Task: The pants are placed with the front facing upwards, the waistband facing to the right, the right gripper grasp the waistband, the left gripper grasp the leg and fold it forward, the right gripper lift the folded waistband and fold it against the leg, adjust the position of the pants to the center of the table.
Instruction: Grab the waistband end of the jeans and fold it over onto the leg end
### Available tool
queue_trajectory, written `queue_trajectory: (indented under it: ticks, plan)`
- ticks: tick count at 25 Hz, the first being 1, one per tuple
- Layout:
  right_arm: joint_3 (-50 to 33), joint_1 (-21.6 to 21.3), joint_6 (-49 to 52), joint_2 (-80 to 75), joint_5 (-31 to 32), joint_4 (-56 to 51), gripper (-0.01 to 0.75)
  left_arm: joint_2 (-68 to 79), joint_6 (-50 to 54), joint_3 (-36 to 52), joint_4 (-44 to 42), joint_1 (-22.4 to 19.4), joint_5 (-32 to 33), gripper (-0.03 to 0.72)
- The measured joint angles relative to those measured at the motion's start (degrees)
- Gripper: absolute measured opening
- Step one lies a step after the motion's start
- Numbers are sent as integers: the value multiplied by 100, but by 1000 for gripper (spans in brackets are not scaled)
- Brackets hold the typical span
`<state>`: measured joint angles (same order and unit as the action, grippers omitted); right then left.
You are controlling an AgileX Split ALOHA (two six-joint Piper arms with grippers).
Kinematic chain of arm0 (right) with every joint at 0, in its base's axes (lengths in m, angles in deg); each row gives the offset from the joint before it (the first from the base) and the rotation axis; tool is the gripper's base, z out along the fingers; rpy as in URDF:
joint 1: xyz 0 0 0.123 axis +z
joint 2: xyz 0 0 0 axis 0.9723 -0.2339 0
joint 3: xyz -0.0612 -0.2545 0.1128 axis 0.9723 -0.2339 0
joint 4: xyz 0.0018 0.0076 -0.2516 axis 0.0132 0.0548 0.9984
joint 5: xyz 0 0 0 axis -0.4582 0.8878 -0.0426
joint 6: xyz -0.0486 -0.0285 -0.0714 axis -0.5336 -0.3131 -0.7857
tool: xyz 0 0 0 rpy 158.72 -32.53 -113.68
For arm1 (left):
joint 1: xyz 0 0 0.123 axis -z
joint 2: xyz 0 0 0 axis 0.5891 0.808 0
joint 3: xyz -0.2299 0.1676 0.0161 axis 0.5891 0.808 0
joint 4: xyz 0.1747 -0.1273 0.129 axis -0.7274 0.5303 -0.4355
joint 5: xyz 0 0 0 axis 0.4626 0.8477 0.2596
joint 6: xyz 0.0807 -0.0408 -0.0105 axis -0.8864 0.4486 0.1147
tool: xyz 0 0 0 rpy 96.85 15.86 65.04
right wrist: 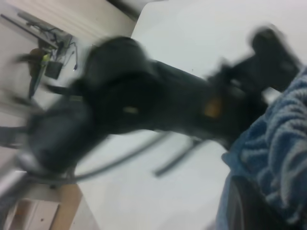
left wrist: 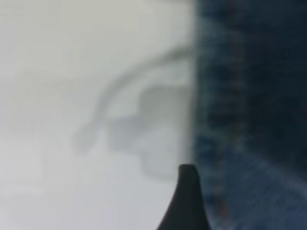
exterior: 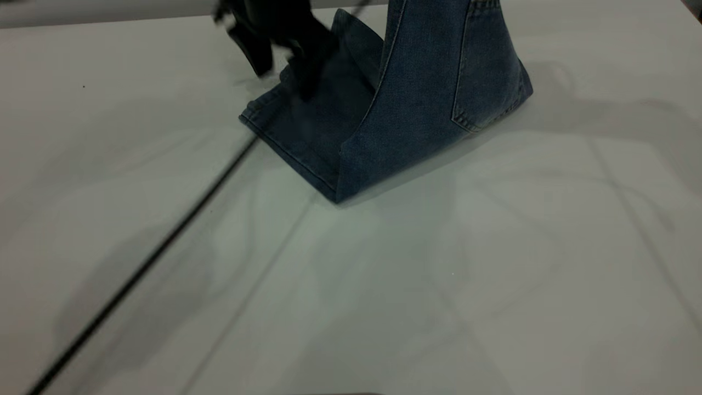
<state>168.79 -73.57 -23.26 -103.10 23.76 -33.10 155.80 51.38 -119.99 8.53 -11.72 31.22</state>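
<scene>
The blue denim pants [exterior: 417,93] stand partly raised off the white table [exterior: 439,285]. Their upper part, with a patch pocket, runs out of the exterior view's top, while the folded leg lies flat toward the left. In the right wrist view the ruffled waistband [right wrist: 283,139] sits in my right gripper [right wrist: 261,201], which is shut on it and is out of the exterior view. My left gripper [exterior: 282,66] hovers at the leg's far left end, its two fingers apart. One dark finger [left wrist: 186,201] shows beside the denim edge [left wrist: 254,120].
A thin black cable [exterior: 148,263] runs diagonally over the table from the leg hem to the near left corner. The left arm [right wrist: 144,105] fills the right wrist view, with the table edge and a cluttered background beyond it.
</scene>
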Motion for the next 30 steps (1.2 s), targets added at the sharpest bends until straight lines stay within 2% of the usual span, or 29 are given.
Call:
queue_trajectory:
  ticks: [6, 19, 22, 26, 28, 30]
  plan:
    - [0, 220, -27, 0, -632, 74, 74, -894, 249, 0, -518, -247, 92, 568]
    - [0, 1538, -434, -357, -2537, 49, 74, -1984, 269, 0, -625, -299, 227, 568]
    - [0, 1784, -837, -613, -2860, -323, 74, -2102, 265, 0, -725, -299, 227, 568]
    - [0, 1959, -1955, -987, -3093, -1273, 81, -2141, 265, 0, -739, -299, 227, 568]
    - [0, 1966, -2295, -1153, -3115, -1782, 111, -2141, 265, 0, -739, -299, 227, 568]
    - [2, 1966, -2441, -1280, -3155, -1973, 180, -2141, 265, 0, -739, -299, 227, 568]
